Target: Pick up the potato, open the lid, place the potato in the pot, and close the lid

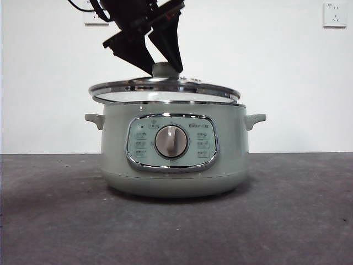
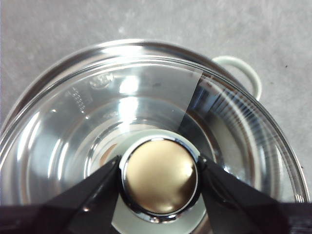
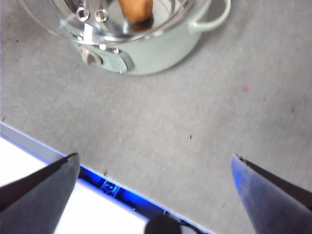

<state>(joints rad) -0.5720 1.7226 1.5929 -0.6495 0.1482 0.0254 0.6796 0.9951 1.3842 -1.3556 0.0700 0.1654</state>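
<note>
The pale green pot (image 1: 171,176) stands in the middle of the table. The glass lid (image 1: 165,88) lies slightly tilted at the pot's rim. My left gripper (image 1: 165,69) comes down from above and is shut on the lid's knob (image 2: 160,175), one jaw on each side. In the right wrist view the orange-brown potato (image 3: 136,9) shows inside the pot (image 3: 156,53) through the lid (image 3: 97,24). My right gripper (image 3: 153,161) is open and empty, well away from the pot over the table's edge; it is out of the front view.
The grey table (image 1: 298,221) spreads around the pot. A pot handle (image 2: 241,68) sticks out beside the lid. A blue-lit strip (image 3: 107,185) runs along the table's edge. Wall sockets (image 1: 335,14) sit on the white wall behind.
</note>
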